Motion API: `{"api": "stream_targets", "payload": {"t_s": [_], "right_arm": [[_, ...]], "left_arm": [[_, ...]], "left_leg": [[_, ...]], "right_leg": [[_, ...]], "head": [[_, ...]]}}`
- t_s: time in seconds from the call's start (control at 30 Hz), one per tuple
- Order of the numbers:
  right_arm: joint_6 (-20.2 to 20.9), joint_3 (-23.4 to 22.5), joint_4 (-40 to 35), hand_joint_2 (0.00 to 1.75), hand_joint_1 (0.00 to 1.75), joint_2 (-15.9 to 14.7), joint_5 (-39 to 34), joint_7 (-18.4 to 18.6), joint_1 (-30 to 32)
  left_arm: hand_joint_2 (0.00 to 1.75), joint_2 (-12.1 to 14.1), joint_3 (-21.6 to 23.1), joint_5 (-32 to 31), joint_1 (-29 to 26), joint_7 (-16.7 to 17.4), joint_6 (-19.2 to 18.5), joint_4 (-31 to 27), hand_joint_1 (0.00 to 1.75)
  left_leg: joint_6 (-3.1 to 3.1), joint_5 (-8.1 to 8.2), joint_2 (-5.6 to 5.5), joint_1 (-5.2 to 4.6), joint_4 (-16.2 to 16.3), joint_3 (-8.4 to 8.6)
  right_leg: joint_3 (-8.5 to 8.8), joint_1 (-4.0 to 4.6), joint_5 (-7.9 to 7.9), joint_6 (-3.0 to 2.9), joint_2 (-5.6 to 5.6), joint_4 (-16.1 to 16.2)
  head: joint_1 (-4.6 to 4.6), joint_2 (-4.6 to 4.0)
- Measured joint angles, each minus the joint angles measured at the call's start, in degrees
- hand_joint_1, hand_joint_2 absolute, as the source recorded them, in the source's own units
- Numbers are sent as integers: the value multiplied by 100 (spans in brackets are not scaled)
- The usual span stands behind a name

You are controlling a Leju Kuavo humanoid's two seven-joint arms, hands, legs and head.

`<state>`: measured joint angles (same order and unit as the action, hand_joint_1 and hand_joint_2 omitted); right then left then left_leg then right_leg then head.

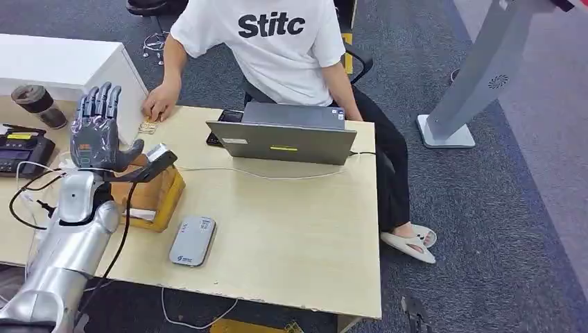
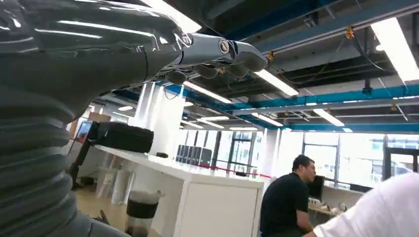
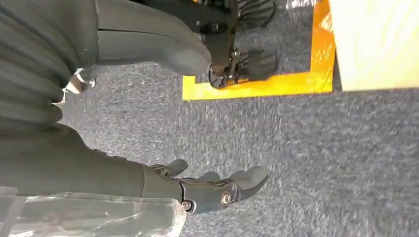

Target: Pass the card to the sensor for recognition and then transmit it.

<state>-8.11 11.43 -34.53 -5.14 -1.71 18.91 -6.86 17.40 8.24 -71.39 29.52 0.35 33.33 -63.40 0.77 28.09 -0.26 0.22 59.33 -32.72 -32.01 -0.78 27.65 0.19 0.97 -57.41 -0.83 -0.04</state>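
Both hands are hanging released; your left hand (image 1: 97, 132) is risking knocking the sensor (image 1: 154, 161) beside it.

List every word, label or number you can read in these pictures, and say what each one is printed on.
"Stitc": black letters on the white T-shirt of the person seated at the table.
Laptop: a white sticker and a yellow strip on its lid, too small to read.
Grey card reader: a small label and a logo, too small to read.
Black device at the table's left edge: a yellow label, blurred.
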Motion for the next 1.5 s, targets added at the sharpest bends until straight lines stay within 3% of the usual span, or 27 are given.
{"api": "stream_targets", "payload": {"t_s": [0.27, 0.53, 0.63, 0.93, 1.2, 1.5], "right_arm": [[53, -337, -499, 175, 0, -26, 208, 70, 442], [129, -481, -711, 175, 0, -24, 334, 133, 520], [157, -450, -726, 175, 0, -61, 777, 328, 496], [-207, -282, -890, 175, 0, -74, 1565, 256, 423], [-317, -175, -1117, 175, 0, -72, 1722, 105, 502], [-638, -140, -1539, 175, 0, -72, 1948, -92, 764]], "left_arm": [[175, 138, -346, 943, -1311, -494, -120, -938, 0], [175, 158, -634, 1113, -1841, -601, -180, -1340, 0], [175, 182, -911, 1401, -2153, -852, -142, -1467, 0], [175, 169, -1552, 1657, -2505, -1106, -212, -1830, 0], [175, 164, -1753, 1644, -2612, -1124, -295, -1924, 0], [175, 112, -1786, 1629, -3110, -1242, -899, -2278, 0]], "left_leg": [[-6, 9, 3, -1, -3, -7], [-6, 6, 3, 0, -4, -8], [-6, 6, 12, 0, -3, -8], [-6, 5, 2, 1, -4, -10], [-7, 5, 2, 1, -4, -10], [-6, 7, 2, 0, -4, -12]], "right_leg": [[-13, 0, 6, -4, 4, 3], [-8, 0, 4, -6, -1, 1], [-14, 0, 3, -6, 8, 0], [-14, 1, 4, -6, -2, 1], [-13, 1, 4, -6, -3, 1], [-15, 1, 5, -6, -2, 2]], "head": [[4, 0], [4, 0], [0, 0], [2, 0], [0, 0], [2, 0]]}}
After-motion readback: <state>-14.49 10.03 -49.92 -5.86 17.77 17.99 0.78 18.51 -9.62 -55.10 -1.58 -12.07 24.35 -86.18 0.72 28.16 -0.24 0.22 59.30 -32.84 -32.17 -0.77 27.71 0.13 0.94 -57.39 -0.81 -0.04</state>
